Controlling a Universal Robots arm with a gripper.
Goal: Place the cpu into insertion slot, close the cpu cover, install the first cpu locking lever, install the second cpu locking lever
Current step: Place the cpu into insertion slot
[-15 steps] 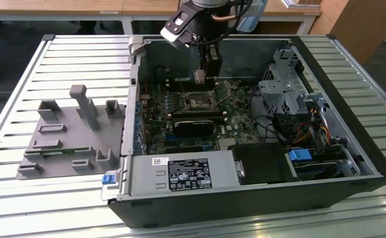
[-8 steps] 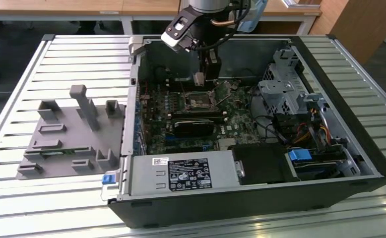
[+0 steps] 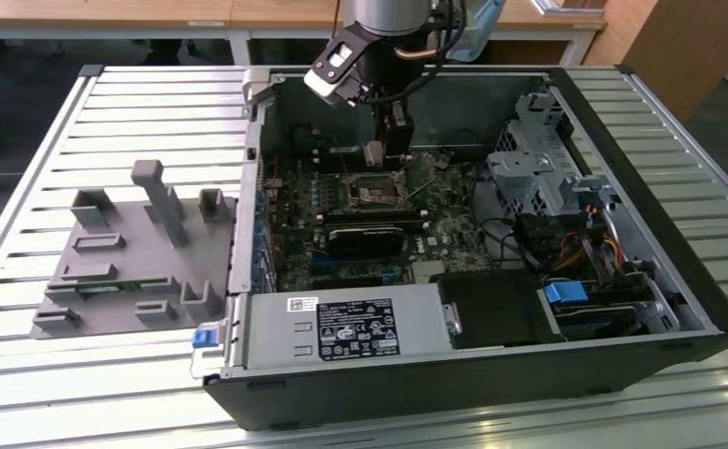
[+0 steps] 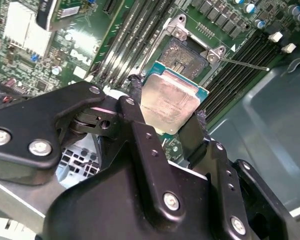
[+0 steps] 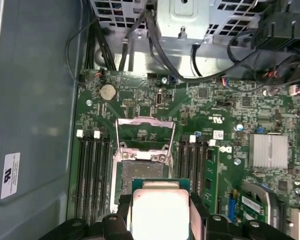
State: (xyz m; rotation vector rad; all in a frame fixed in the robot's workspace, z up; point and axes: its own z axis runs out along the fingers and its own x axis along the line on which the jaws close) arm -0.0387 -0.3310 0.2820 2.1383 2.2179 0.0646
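A slatted metal surface (image 3: 114, 103) carries an open computer case (image 3: 701, 309), and the arm reaches down into it over the green board (image 5: 215, 100). The tool (image 3: 383, 154) is closed on the chip (image 4: 170, 100). Its two black fingers (image 4: 136, 107) pinch opposite edges and hold the chip in the air near the socket (image 4: 187, 52), seemingly not yet squarely over it. The cover (image 5: 145, 120) stands swung open beyond the socket, so the way down looks free. Doing this step well likely means keeping the chip flat, squaring its corners to the socket's frame, and lowering it straight without sliding across the contacts.
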